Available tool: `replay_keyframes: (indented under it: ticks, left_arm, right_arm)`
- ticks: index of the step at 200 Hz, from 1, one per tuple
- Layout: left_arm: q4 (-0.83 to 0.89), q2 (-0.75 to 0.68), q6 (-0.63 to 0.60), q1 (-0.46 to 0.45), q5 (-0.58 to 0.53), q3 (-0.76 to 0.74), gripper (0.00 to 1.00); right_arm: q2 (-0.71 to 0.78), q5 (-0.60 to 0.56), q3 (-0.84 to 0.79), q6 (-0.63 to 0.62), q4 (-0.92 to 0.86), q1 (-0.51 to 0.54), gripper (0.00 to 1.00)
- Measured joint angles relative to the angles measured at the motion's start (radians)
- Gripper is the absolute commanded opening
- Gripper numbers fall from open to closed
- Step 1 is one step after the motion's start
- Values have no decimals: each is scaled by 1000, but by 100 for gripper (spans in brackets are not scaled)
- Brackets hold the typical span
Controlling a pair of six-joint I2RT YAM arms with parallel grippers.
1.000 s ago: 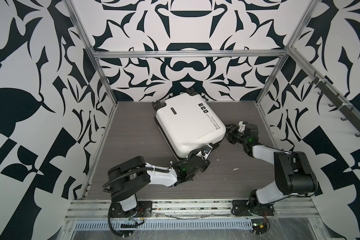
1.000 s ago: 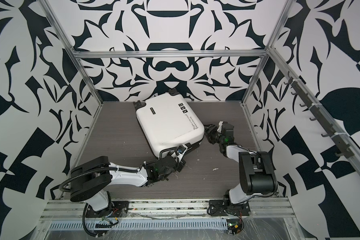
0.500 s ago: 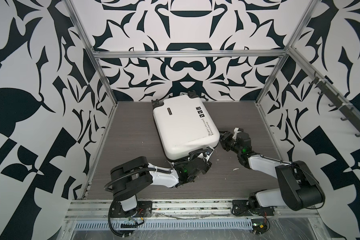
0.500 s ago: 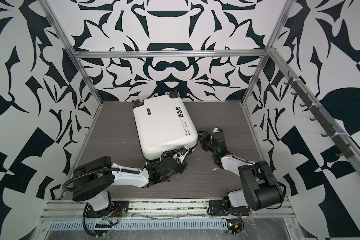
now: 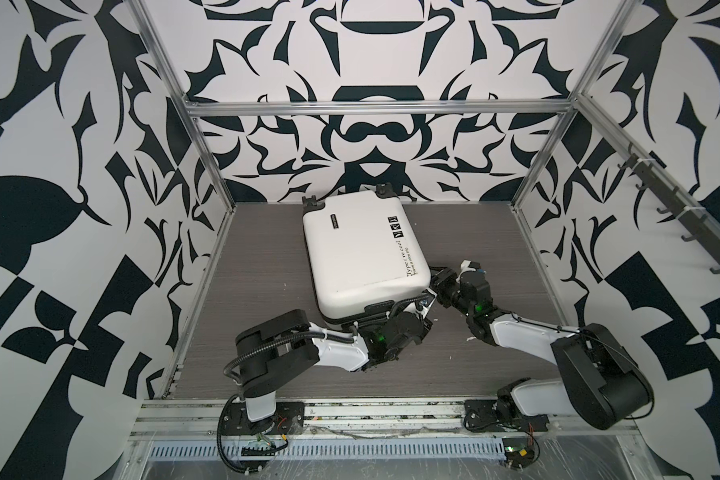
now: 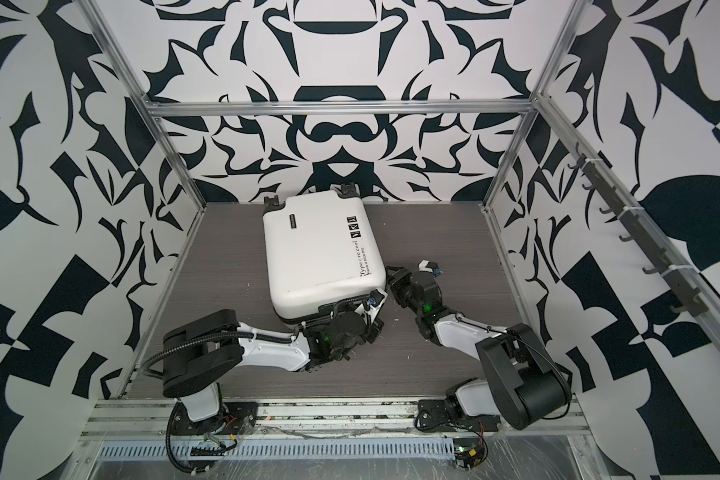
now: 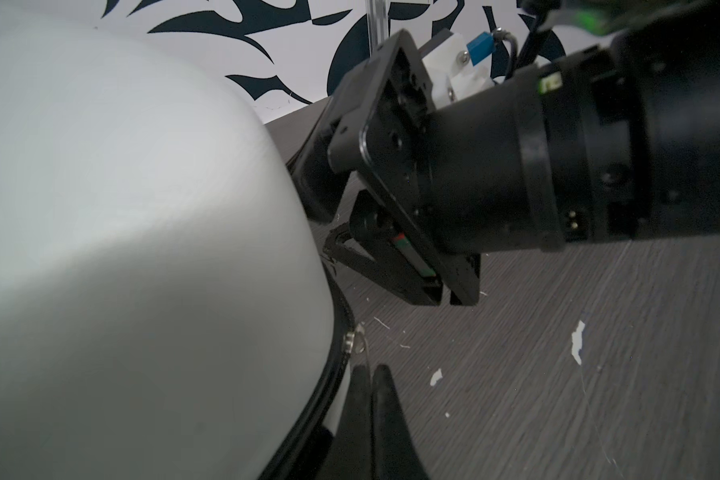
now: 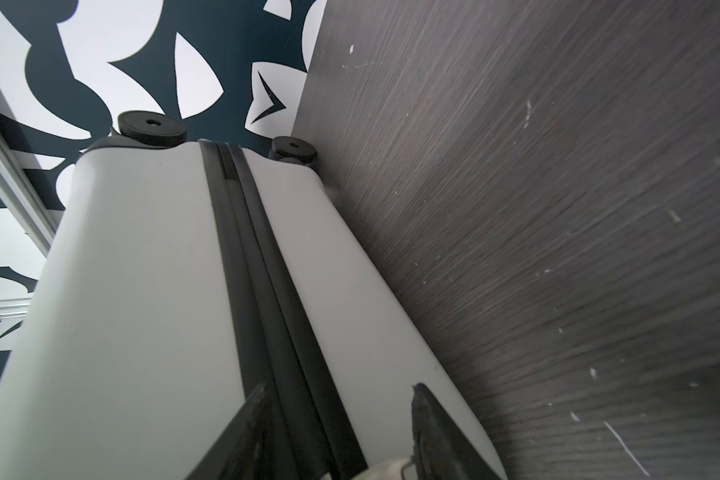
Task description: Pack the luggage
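In both top views the luggage (image 5: pixel 362 257) lies flat and closed on the table (image 5: pixel 262 299). Both arms are low at one corner of it. The left gripper (image 5: pixel 424 302) is tucked against that corner, and the right gripper (image 5: pixel 437 279) noses in just beyond it.

The left wrist view shows the left fingers (image 7: pixel 386 415) pressed together. The zipper pull (image 7: pixel 352 341) sits just ahead of their tips, with a thin loop trailing back toward them. Whether that loop is actually pinched cannot be told. Further ahead, the right gripper's two fingers stand apart with their tips at the white shell.

In the right wrist view the right fingers (image 8: pixel 242 436) are spread and clamp nothing. The zipper seam (image 8: pixel 267 291) runs away from between them toward the wheels (image 8: pixel 152 129) at the far end.

The step looks like zipping the case shut around this corner. To do it well, the left should draw the pull along the line of the track and never outward from the shell, and it should slow through the curve. The right should press squarely either side of the seam so the case cannot swivel on the smooth table. A slipping pull is the likely fault.
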State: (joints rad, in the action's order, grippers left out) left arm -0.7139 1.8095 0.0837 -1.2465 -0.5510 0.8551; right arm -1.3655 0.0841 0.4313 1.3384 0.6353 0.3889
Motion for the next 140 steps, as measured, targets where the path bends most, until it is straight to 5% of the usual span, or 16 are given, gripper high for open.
replay_keyframes:
  ticks: [140]
  left_arm:
    - [-19,58,-24,0,-43,61,0]
  right_arm:
    - [19,-76,-45,3,-5,39,54]
